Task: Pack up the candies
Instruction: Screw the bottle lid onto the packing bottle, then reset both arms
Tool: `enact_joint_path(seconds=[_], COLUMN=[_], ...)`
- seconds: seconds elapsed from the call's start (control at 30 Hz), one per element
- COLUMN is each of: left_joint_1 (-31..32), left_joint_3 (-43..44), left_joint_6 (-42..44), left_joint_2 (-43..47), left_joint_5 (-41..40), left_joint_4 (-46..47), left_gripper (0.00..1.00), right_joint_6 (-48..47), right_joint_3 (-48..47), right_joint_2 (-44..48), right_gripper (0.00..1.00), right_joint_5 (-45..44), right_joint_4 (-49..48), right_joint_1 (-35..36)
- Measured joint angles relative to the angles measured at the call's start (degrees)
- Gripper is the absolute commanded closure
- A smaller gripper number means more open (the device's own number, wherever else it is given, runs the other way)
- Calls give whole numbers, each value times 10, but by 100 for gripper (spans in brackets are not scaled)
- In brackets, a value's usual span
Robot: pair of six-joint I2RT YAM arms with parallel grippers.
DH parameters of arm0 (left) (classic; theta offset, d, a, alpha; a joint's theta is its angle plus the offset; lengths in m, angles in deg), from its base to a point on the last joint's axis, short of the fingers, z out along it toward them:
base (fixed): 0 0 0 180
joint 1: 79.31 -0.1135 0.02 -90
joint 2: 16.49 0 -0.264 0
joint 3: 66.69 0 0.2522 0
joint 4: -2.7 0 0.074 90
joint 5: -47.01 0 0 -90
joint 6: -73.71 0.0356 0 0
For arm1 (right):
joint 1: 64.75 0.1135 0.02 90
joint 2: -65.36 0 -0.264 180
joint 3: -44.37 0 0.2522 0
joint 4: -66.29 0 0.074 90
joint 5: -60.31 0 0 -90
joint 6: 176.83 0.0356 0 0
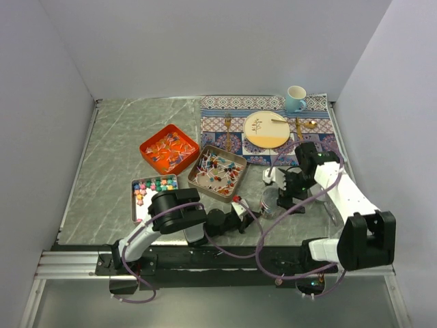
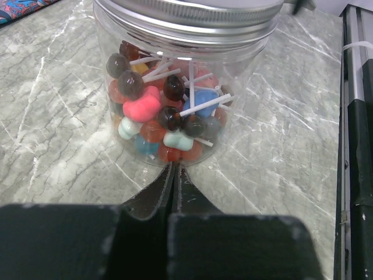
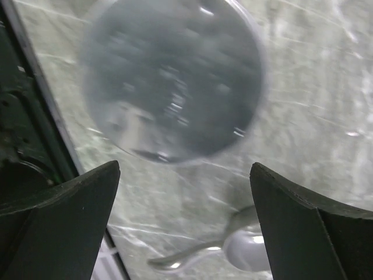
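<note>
The candies lie in three trays in the top view: slim wrapped pieces in an orange tray (image 1: pixel 169 149), round lollipops in a tan tray (image 1: pixel 217 172), chunky coloured lumps in a silver tray (image 1: pixel 154 195). A clear jar (image 2: pixel 175 99) with a silver lid (image 2: pixel 186 14) holds round sweets on white sticks. My left gripper (image 2: pixel 173 167) is shut and holds nothing, its tips at the jar's base. In the top view it (image 1: pixel 244 209) lies just left of the jar (image 1: pixel 271 201). My right gripper (image 3: pixel 185 169) hangs open above the blurred lid (image 3: pixel 172 81), holding nothing.
A metal spoon (image 3: pixel 233 248) lies on the marble beside the jar. At the back, a patterned mat (image 1: pixel 225 104) carries a plate (image 1: pixel 266 130), a mug (image 1: pixel 295 99) and gold cutlery. The table's metal rail (image 2: pixel 355 116) runs close to the jar.
</note>
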Motion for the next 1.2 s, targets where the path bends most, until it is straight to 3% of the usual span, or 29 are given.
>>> enact_joint_path(seconds=[0.07, 0.2, 0.4, 0.57, 0.7, 0.9, 1.03, 1.2], left_joint_1=[-1, -3, 8, 9, 6, -26, -83, -202], left_joint_3=[0, 0, 0, -35, -101, -119, -44, 138], left_joint_6=[-1, 2, 24, 36, 41, 48, 45, 10], left_joint_2=[0, 0, 6, 46, 146, 367, 477, 510], left_joint_5=[3, 16, 36, 25, 15, 13, 9, 3], left_joint_4=[0, 0, -1, -19, -109, -313, -433, -628], left_gripper=[92, 42, 8, 3, 3, 4, 3, 4], right_joint_6=[-18, -68, -161, -157, -85, 193, 379, 573], right_joint_3=[-15, -23, -56, -133, -188, -200, -181, -183], right_joint_2=[-16, -12, 35, 16, -21, -11, 43, 79], right_gripper=[0, 0, 0, 0, 0, 0, 0, 0], right_joint_5=[0, 0, 30, 61, 82, 61, 1, -71], right_joint_4=[2, 17, 31, 37, 26, -98, -192, -232], right_joint_1=[-17, -66, -94, -76, -81, -100, -103, -103])
